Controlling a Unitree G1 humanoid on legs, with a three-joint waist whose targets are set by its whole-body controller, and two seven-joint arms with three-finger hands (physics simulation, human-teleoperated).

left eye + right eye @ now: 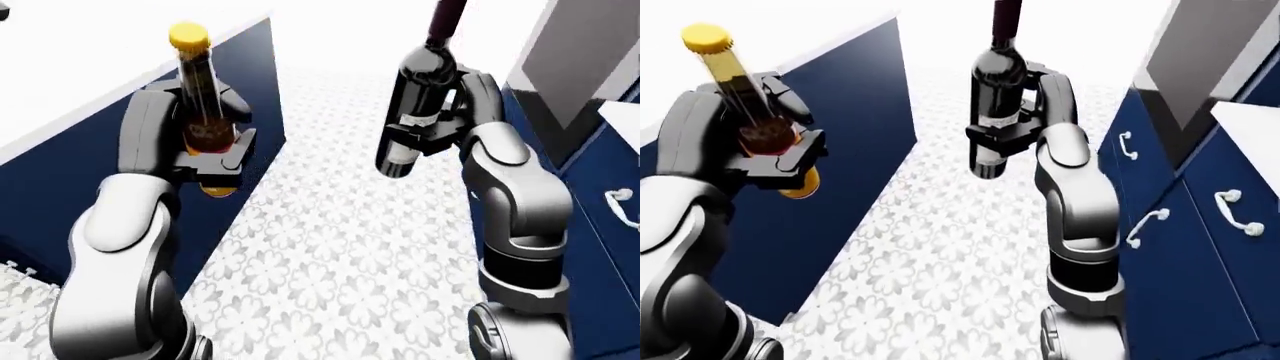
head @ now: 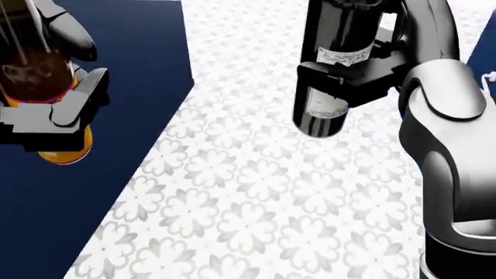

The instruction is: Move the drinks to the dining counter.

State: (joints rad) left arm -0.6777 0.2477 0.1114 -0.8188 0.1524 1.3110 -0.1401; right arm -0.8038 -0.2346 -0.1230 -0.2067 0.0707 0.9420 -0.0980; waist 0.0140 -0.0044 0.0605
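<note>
Two drinks are up in the air as the robot carries them along a kitchen aisle. Nearest, at the bottom of the eye views, come the pale arms, rising to meet the load. On the left, the left hand (image 1: 205, 154) has its fingers wrapped round the lower body of the amber bottle (image 1: 200, 112), yellow cap up and leaning a touch to the left. On the right, the right hand (image 1: 440, 124) is clamped about the label band of the dark wine bottle (image 1: 415, 112), whose neck tilts slightly right and whose base hangs clear of everything. Both bottles ride well above the patterned floor (image 1: 350, 255), apart from each other and touching nothing but the hands.

Farther left stands the navy counter block (image 1: 60, 172) with its white top, its corner just beyond the amber bottle. Far right runs a row of navy cabinets (image 1: 1180, 225) with white handles.

Judging the step: this is transport, with neither drink set down yet. Done well, it means holding both grips firm, keeping the bottles near upright, and swinging the left elbow wide of that counter corner. Whether the white top on the left is the dining counter cannot be told from these views
</note>
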